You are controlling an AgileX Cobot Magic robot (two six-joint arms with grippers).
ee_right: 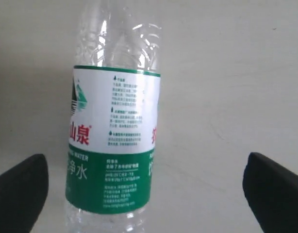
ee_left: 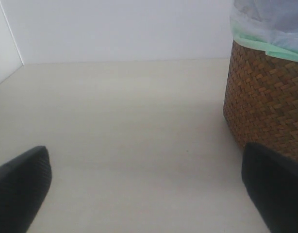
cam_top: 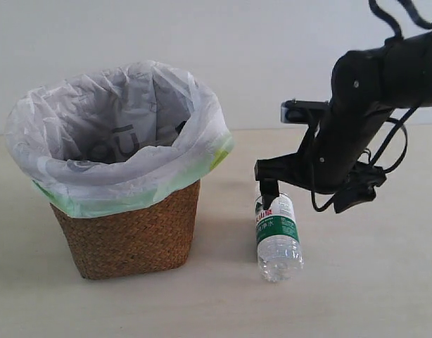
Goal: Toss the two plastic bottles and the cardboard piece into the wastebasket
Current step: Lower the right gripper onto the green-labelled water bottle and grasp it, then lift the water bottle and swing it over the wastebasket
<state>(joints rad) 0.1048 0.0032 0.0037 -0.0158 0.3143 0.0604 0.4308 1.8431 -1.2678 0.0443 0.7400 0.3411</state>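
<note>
One clear plastic bottle [cam_top: 277,236] with a green-white label lies on the table to the right of the wastebasket [cam_top: 131,232], its base toward the front. My right gripper [cam_top: 311,191] hovers over its far end, open. In the right wrist view the bottle [ee_right: 112,145] lies between the wide-spread fingers [ee_right: 18,194], closer to one of them and touching neither. My left gripper [ee_left: 149,189] is open over bare table, with the wicker wastebasket [ee_left: 265,107] close to one finger. The other bottle and the cardboard piece are out of view.
The basket's white and pale green bag [cam_top: 117,120] puffs out over the rim. A small dark thing [cam_top: 181,127] shows inside it; I cannot tell what it is. A pale wall stands behind the light table [cam_top: 357,296].
</note>
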